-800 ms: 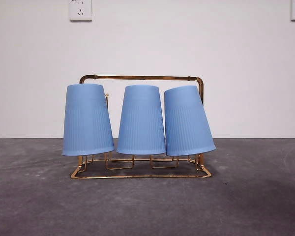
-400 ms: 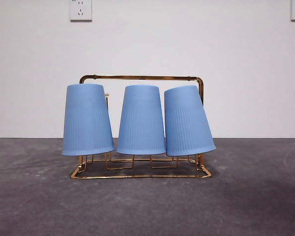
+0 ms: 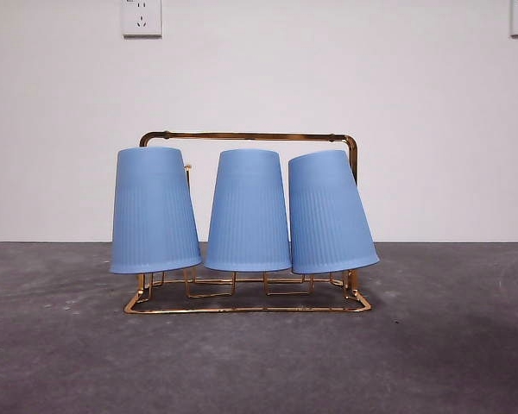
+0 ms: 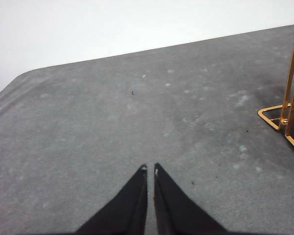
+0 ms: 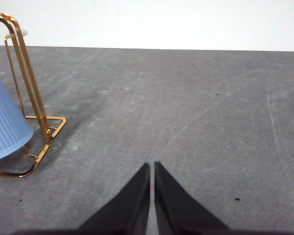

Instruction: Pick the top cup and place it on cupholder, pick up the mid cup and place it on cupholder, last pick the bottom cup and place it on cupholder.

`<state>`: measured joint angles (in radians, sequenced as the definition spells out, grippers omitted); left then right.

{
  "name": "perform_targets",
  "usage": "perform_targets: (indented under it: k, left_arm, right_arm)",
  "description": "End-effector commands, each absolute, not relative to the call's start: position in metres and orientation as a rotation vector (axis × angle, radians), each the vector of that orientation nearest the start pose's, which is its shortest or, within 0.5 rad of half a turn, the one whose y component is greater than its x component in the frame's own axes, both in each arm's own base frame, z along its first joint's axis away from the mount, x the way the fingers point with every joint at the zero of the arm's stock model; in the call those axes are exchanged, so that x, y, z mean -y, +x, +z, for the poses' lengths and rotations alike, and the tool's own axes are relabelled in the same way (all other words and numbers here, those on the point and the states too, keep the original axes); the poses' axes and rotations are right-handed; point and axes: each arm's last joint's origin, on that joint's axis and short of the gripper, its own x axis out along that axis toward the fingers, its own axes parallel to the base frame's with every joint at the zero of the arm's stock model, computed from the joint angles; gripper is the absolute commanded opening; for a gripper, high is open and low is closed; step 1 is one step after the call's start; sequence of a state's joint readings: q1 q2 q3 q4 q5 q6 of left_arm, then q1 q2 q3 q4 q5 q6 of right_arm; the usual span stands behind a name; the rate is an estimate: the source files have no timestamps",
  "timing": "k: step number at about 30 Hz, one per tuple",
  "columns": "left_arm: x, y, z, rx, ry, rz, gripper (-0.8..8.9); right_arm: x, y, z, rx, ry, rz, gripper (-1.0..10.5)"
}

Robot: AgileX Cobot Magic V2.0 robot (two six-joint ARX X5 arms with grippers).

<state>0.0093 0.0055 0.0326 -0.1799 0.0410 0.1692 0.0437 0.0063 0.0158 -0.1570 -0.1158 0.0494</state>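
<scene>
Cupholder: gold wire rack standing mid-surface, carrying three blue ribbed cups upside down in a row, left cup, middle cup and right cup, the right one tilted. Left tool: clenched, empty, over bare surface off one end of the rack. Right tool: clenched, empty, off the other end, near the tilted cup.

The right gripper has its black jaws closed together over the grey table. Beside it stands the cupholder (gold wire), carrying three upside-down blue cups.
</scene>
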Motion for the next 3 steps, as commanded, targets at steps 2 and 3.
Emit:
perform_targets:
  k: [2,3]
  left_arm:
    - [0.0000,0.0958,0.1491,-0.178,0.164,-0.044,0.15]
    - [0.0000,0.0958,0.1491,-0.178,0.164,-0.044,0.15]
  right_arm:
    - [-0.0073,0.0959,0.1526,-0.147,0.063,0.151,0.1]
    - [-0.0073,0.0959,0.1526,-0.147,0.063,0.151,0.1]
